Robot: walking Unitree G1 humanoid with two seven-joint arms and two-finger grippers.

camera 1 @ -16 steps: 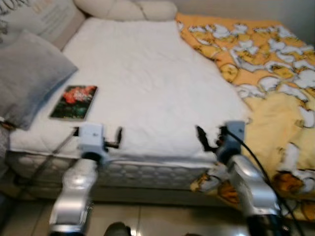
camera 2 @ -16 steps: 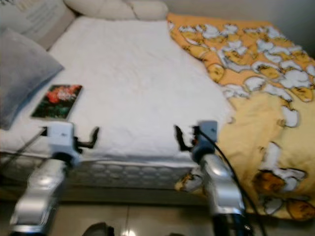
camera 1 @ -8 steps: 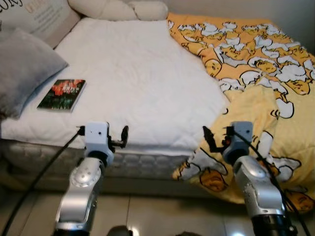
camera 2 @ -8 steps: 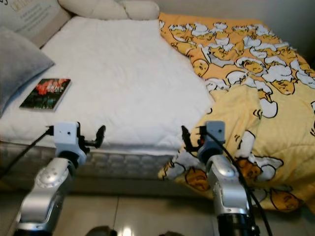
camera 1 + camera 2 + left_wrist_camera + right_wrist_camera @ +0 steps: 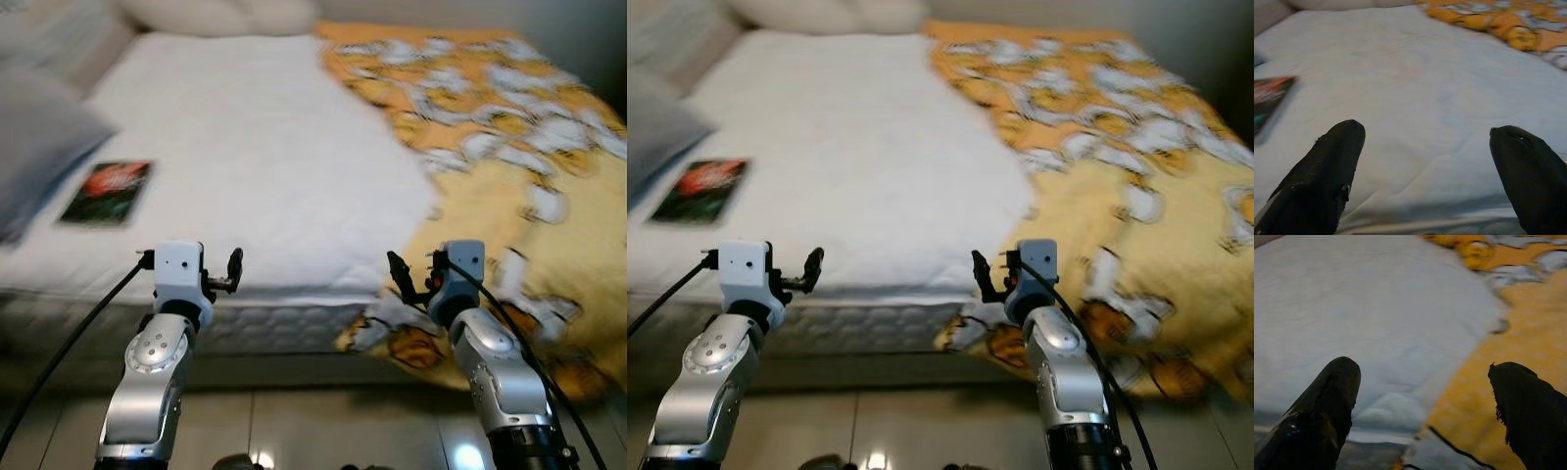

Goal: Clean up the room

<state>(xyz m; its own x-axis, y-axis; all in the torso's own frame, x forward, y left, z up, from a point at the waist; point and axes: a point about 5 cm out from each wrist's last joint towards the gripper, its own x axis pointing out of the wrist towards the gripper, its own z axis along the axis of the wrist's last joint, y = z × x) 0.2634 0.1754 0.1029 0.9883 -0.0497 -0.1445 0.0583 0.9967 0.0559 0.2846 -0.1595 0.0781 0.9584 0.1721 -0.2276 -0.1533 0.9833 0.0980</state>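
Observation:
A white bed (image 5: pixel 265 137) stands before me. A yellow-orange blanket (image 5: pixel 509 157) with a duck print covers its right side and hangs over the near edge. A dark book (image 5: pixel 106 192) with a red picture lies on the sheet at the left. My left gripper (image 5: pixel 217 274) is open and empty in front of the mattress edge; its wrist view has the book (image 5: pixel 1268 95) off to one side. My right gripper (image 5: pixel 416 279) is open too, near the blanket's hanging corner (image 5: pixel 1528 333).
A grey pillow (image 5: pixel 39 137) lies at the bed's left edge, and cream pillows (image 5: pixel 216 14) sit at the head. Tiled floor (image 5: pixel 313 431) runs between me and the mattress side (image 5: pixel 274 328). The picture is blurred.
The whole picture has shifted and blurred, so the camera moved; the bed now sits a little further left. Both arms keep their pose, fingers apart. Nothing on the bed moved.

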